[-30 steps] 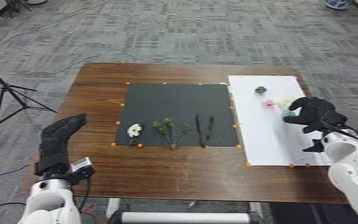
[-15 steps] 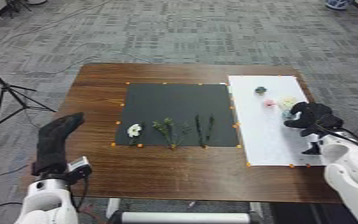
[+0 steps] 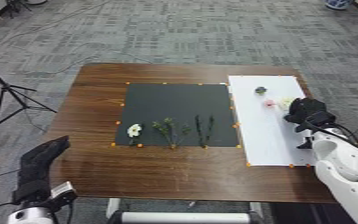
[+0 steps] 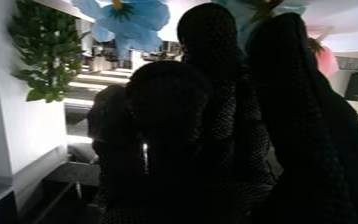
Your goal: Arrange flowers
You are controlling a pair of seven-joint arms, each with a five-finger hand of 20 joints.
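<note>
Brown bench (image 3: 95, 175) under a white board (image 3: 273, 145); on the board's far half lie a pink flower (image 3: 269, 103), a pale flower (image 3: 285, 101) and a dark flower (image 3: 261, 90). My right hand (image 3: 309, 111) is at its right edge, fingers curled closed; I can't tell whether they hold anything. Left of the board are a white flower (image 3: 135, 130), green sprigs (image 3: 169, 129) and dark stems (image 3: 205, 129). Farther left, my left hand (image 3: 39, 167) is loosely open.
</note>
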